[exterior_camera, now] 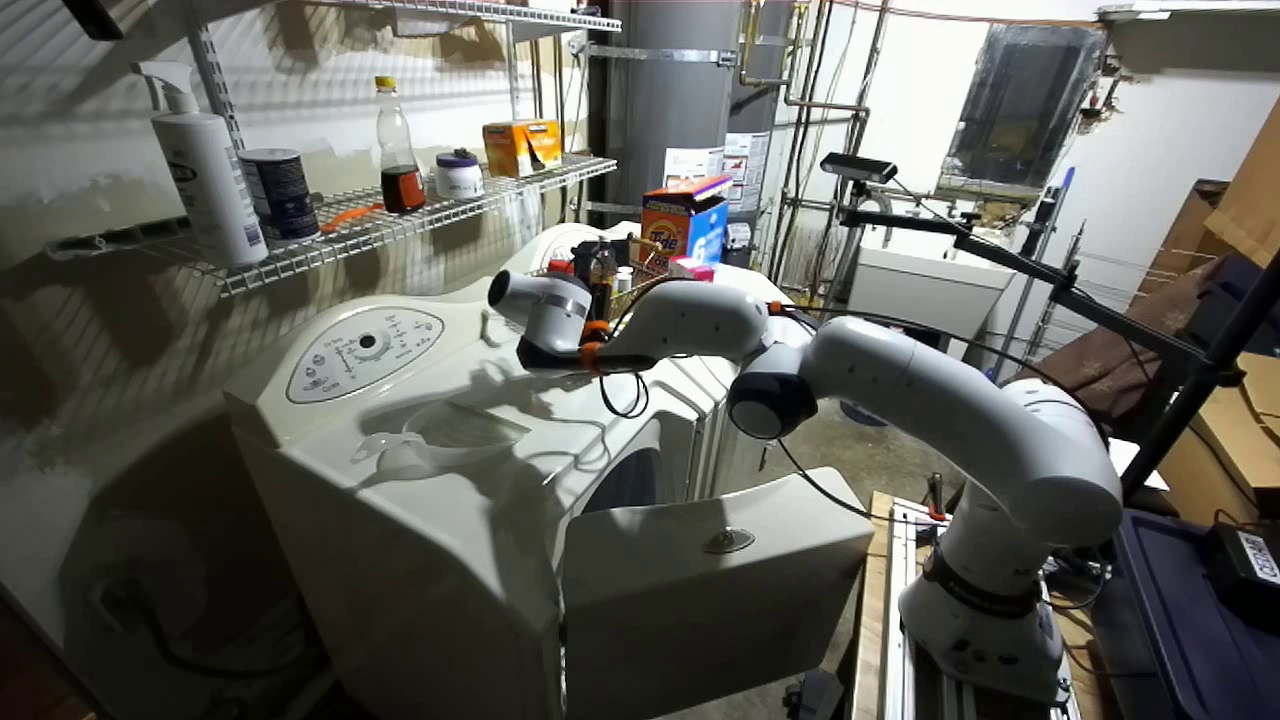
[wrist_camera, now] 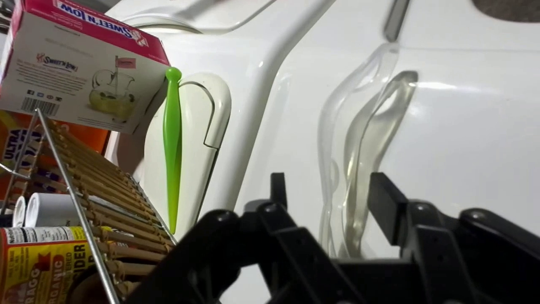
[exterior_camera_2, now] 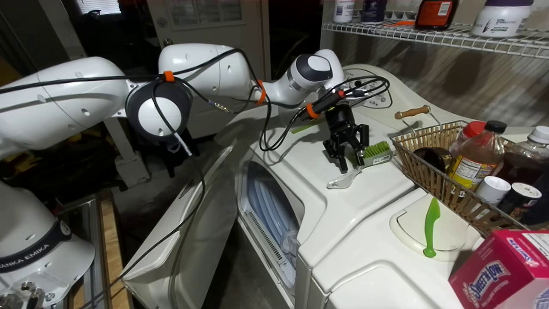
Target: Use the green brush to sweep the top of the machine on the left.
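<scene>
Lengthwise between parted jaws, the green brush's handle (exterior_camera_2: 345, 178).

Readable text: mostly brands

Pink box (exterior_camera_2: 497, 274): SWEET'N LOW, legible in wrist view too. Orange box (exterior_camera: 667, 230): Tide. Wrist view, orange packaging (wrist_camera: 14, 143): ULTRA. Bottle (wrist_camera: 44, 257), same view: BRAGG, ORGANIC, CIDER, partly cut off. Arm base (exterior_camera_2: 40, 242): ANKA EMIKA, start cut off. Machine (exterior_camera: 480, 510): print too blurry.
</scene>
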